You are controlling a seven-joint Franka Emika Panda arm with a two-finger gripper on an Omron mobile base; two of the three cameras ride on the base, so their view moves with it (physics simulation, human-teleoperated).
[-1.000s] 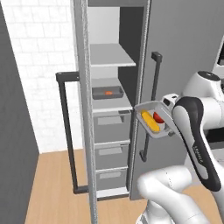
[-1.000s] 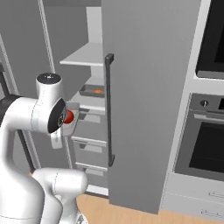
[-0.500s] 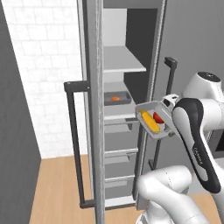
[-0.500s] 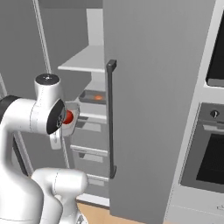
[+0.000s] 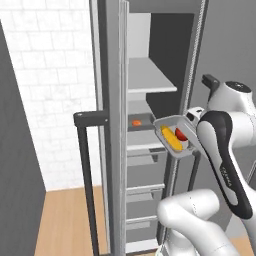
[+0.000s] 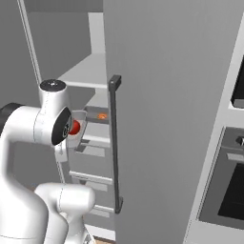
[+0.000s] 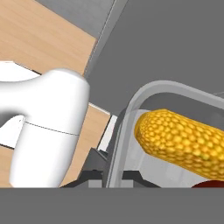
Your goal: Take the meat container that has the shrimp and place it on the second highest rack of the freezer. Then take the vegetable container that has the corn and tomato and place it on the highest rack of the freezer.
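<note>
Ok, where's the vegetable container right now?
The vegetable container is held up by the gripper in front of the open freezer, right of the shrimp, below the highest rack, carrying the corn and tomato.

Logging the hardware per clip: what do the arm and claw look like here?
A glossy white arm of rounded, tubular links with dark grey bands at the joints; one dark band carries faint lettering. The claw ends in two small dark finger tips. No loose cables visible.
</note>
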